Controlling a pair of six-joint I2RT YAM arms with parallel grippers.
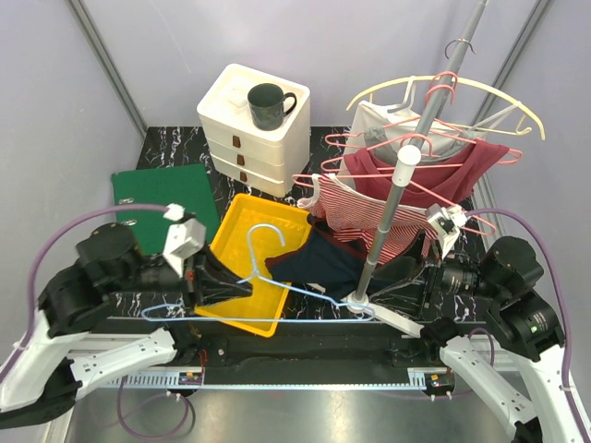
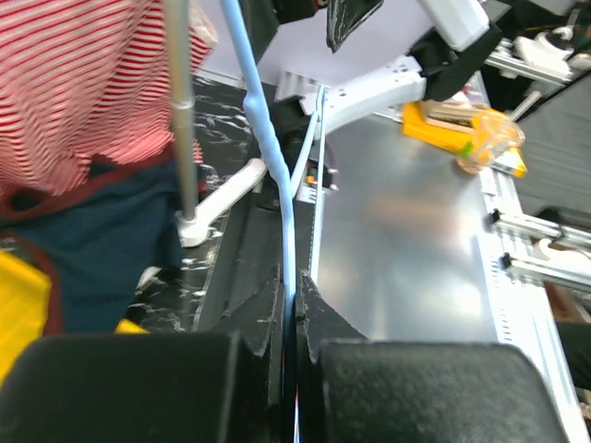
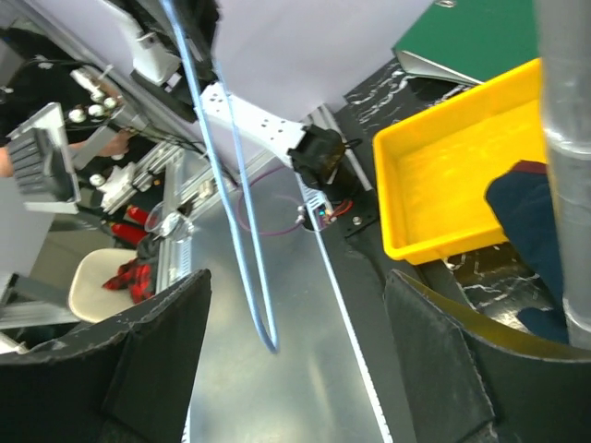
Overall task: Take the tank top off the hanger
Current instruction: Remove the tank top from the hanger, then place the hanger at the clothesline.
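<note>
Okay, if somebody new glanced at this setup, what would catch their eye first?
Probably the light blue wire hanger pinched in the left gripper, stretched over the bright yellow tray in the middle of the scene. Beside it, a navy tank top lies crumpled across the tray's right edge. Behind that stands a silver pole carrying a red-and-white striped top.

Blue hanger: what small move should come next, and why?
Probably the left gripper, shut on the blue hanger, should bring it rightward, to the right gripper. The right gripper is open and empty. The top lies slack, partly in the yellow tray, one hanger arm seemingly crossing its edge.
</note>
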